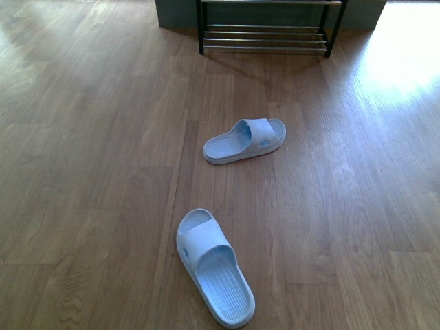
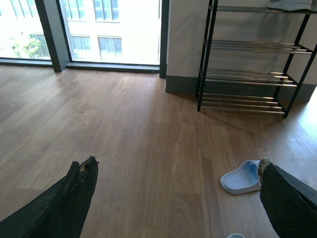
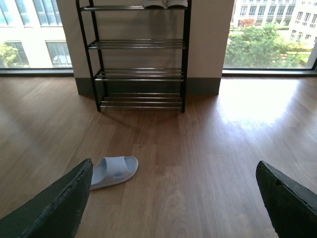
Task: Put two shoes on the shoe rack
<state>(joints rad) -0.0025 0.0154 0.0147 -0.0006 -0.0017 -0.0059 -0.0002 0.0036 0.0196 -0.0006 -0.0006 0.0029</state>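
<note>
The two shoes are pale blue slide sandals lying on the wooden floor. One slide lies sideways mid-floor, the other lies nearer me, toe toward the rack. The shoe rack, black-framed with silvery rods, stands at the far wall. Neither arm shows in the front view. My left gripper hangs open above bare floor, the farther slide just beside its one finger. Open too is my right gripper, nothing between its fingers, with that slide by one finger. The rack stands beyond.
A grey baseboard and wall run behind the rack, with large windows on either side. Pale soles of other footwear rest on the rack's top tier. Bright sunlight falls on the floor to the right of the rack.
</note>
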